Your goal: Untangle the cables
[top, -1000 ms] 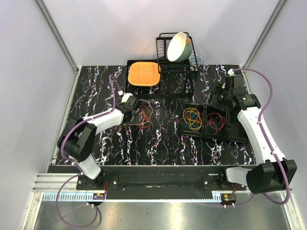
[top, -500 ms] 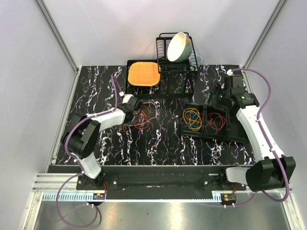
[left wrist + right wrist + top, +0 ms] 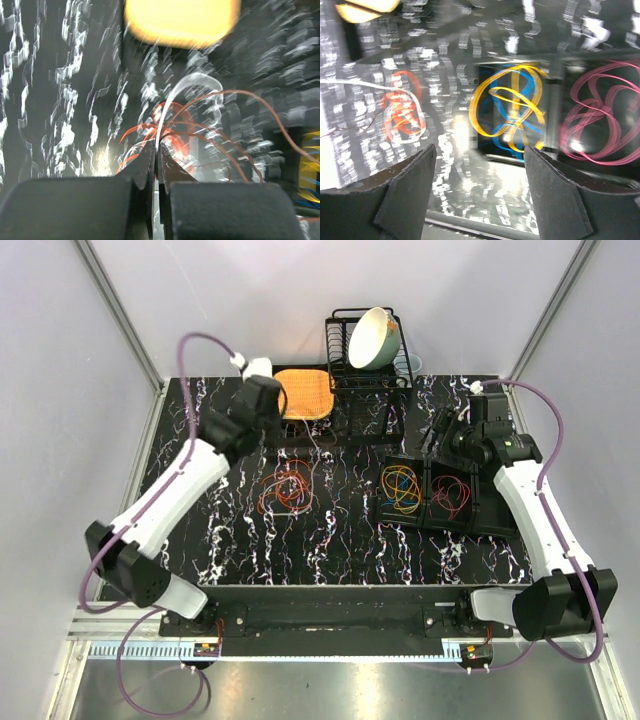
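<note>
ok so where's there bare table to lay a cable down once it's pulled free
Widest free patch: the near strip of table between the tangled pile and the front edge. A narrower lane runs between the pile and the tray. Crowded: the back, with the orange mat and dish rack, and the right side, filled by the tray.

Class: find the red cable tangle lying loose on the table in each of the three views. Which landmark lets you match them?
Top external: red cable tangle left of centre, on the table.
Left wrist: tangle at centre, beyond the pincer shut on its white strand.
Right wrist: tangle at the left.
Shared landmark: the orange mat, beyond the tangle in every view.
</note>
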